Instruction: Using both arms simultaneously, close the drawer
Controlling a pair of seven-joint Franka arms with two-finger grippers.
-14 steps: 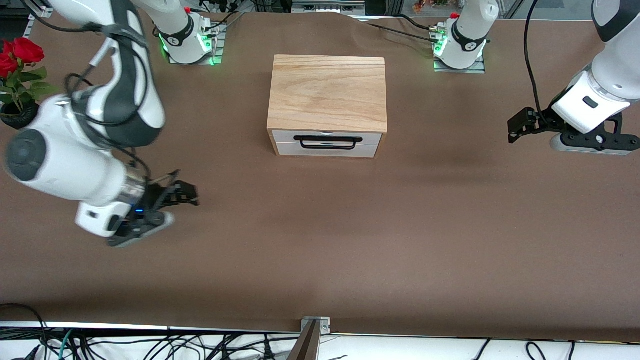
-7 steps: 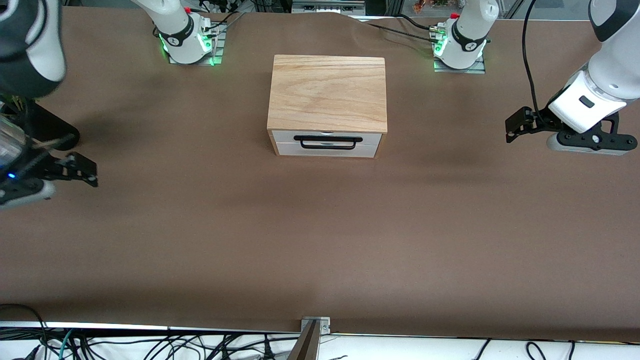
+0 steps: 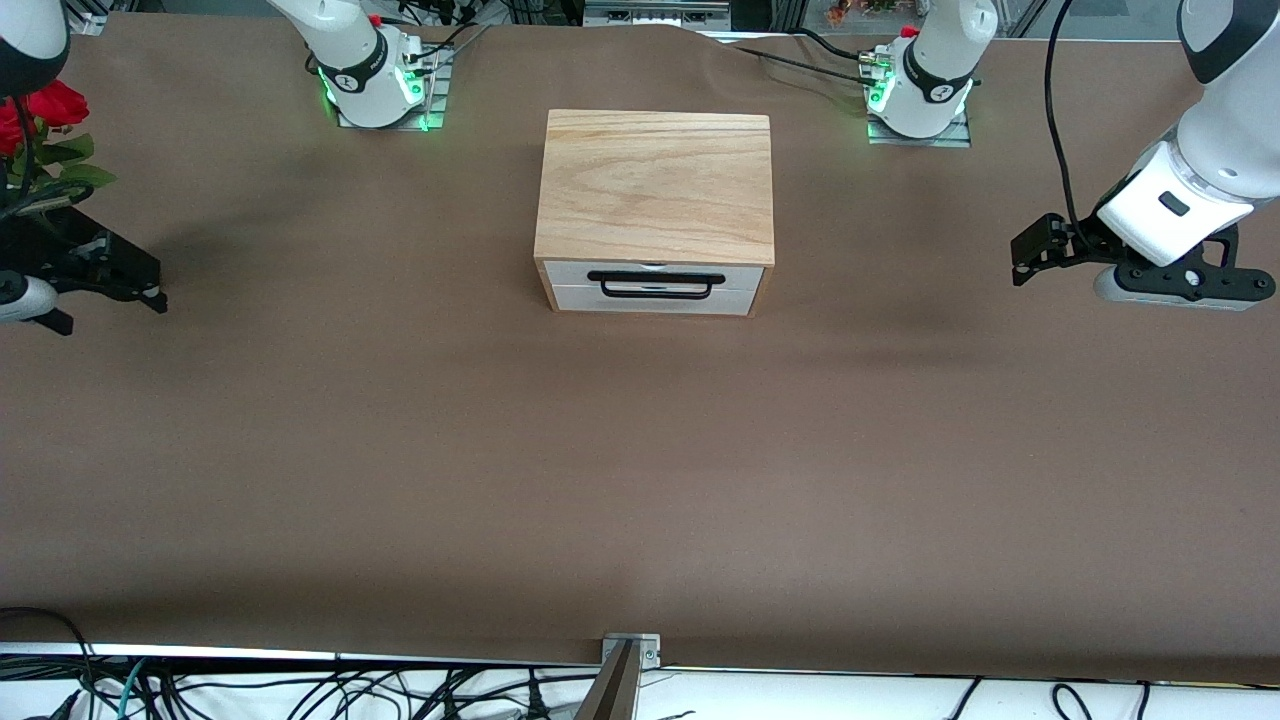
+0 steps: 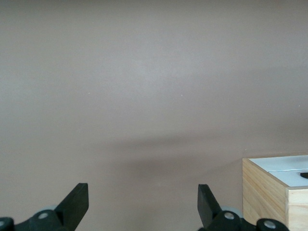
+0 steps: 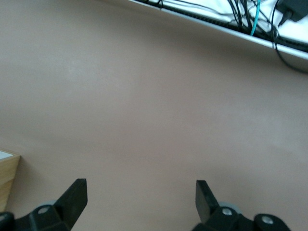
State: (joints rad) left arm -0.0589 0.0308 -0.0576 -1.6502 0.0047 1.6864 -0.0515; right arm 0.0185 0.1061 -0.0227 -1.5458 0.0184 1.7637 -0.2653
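Quick count from where I'm sitting: one oak box point(image 3: 655, 185) mid-table, with one drawer point(image 3: 655, 276) and one plain white panel point(image 3: 650, 300) just under it. I've got two grippers, left gripper point(image 3: 1035, 250) off toward one end from the box and right gripper point(image 3: 125, 285) toward the other, both spread wide. One bunch of red roses point(image 3: 40, 110) sits by my right gripper, and two green-lit bases point(image 3: 380, 85) stand farther from the front camera than the box.

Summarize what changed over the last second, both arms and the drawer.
The right gripper pulled away from the table middle out to the right arm's end, beside the red roses, fingers open and empty. The left gripper barely shifted; it hangs open over the left arm's end of the table. The drawer stayed shut in the oak box. Nothing was gripped or released.
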